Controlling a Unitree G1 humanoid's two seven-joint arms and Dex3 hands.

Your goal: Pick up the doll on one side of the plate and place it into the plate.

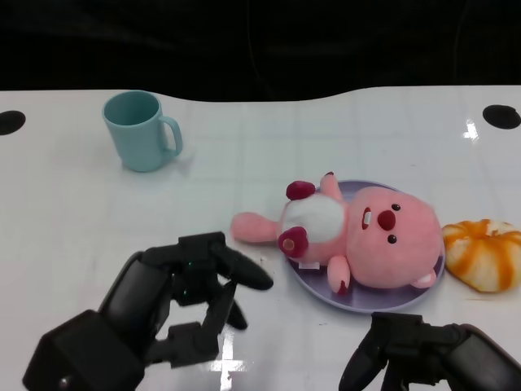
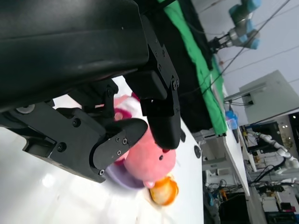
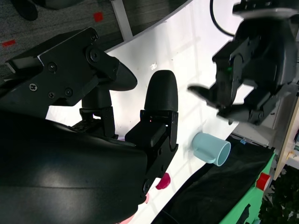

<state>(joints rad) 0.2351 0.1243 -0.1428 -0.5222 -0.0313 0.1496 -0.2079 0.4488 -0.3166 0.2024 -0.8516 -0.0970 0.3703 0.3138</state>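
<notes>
Both hands sat nearest me, low over the white table [image 1: 73, 212]. On my feed the left hand [image 1: 191, 289] hung with its fingers apart and nothing in them, its tips pointing toward the plate but apart from it. My right hand [image 1: 407, 354] showed only partly at the bottom edge; its fingers were spread too, and I saw nothing held there.

Just beyond them, the pink doll [image 1: 358, 240] lay on its back on the purple plate [image 1: 342, 300], head toward my right, its tail reaching over the rim on the left side. Touching or just beside the plate's right edge I saw an orange and white striped pumpkin toy [image 1: 484, 252].

Farther back and to the left, well apart from everything else, a teal mug [image 1: 140, 130] stood upright, its handle turned right.
</notes>
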